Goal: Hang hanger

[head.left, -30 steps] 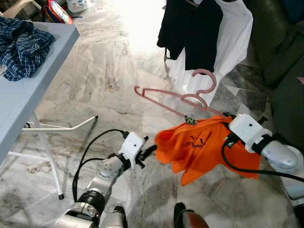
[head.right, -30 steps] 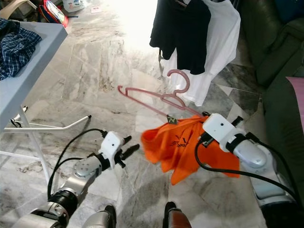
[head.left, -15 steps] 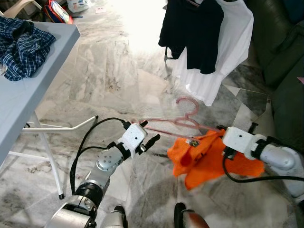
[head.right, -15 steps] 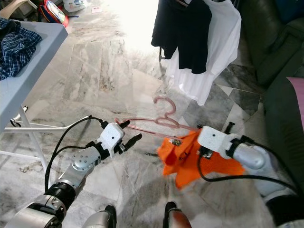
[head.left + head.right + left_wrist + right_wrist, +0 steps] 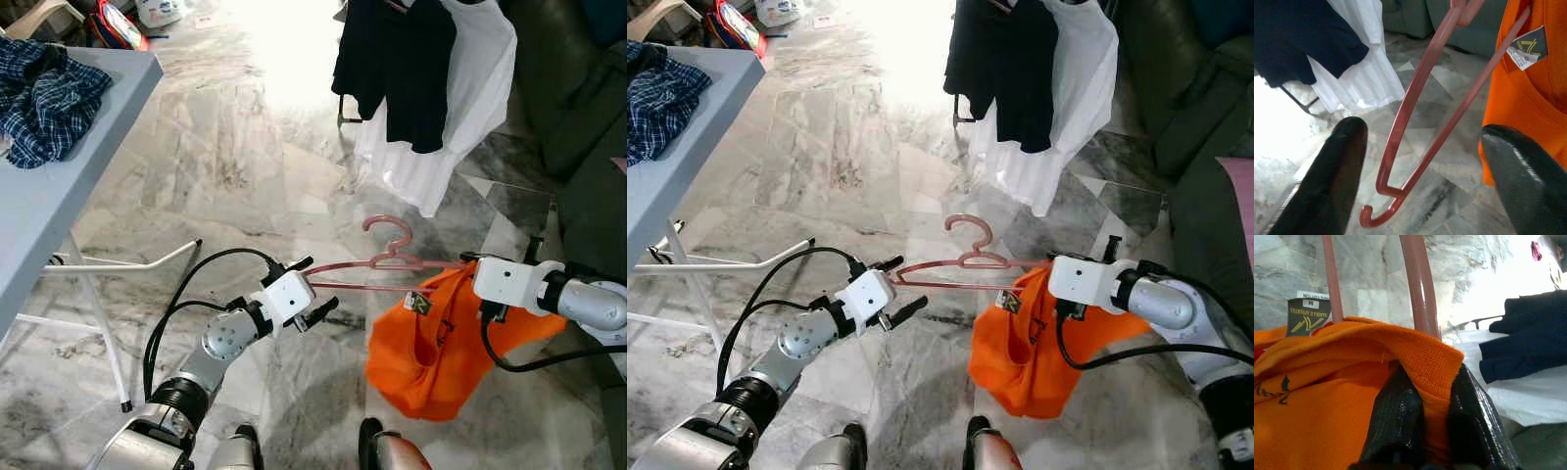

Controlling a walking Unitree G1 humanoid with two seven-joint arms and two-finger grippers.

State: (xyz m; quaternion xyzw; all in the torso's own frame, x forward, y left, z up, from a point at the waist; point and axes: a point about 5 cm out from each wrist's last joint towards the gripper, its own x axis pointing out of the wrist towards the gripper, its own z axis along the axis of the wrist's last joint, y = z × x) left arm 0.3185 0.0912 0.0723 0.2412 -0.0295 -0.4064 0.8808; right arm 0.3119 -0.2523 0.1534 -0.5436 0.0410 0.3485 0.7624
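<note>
Between the spread left pincer (image 5: pixel 1415 161) fingers sits the pink hanger (image 5: pixel 377 262) end, untouched. Right pincer (image 5: pixel 1425 401) pinches the orange shirt (image 5: pixel 431 343) at its far end. Light, stiff plastic; grab the bare arm.

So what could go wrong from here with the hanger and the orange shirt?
The left hand is open around the free end of the pink hanger, not gripping it, so the hanger could swing or drop. The right hand pinches the hanger's arm through a fold of the orange shirt at the collar; most of it sags off one end and may slide off.
</note>
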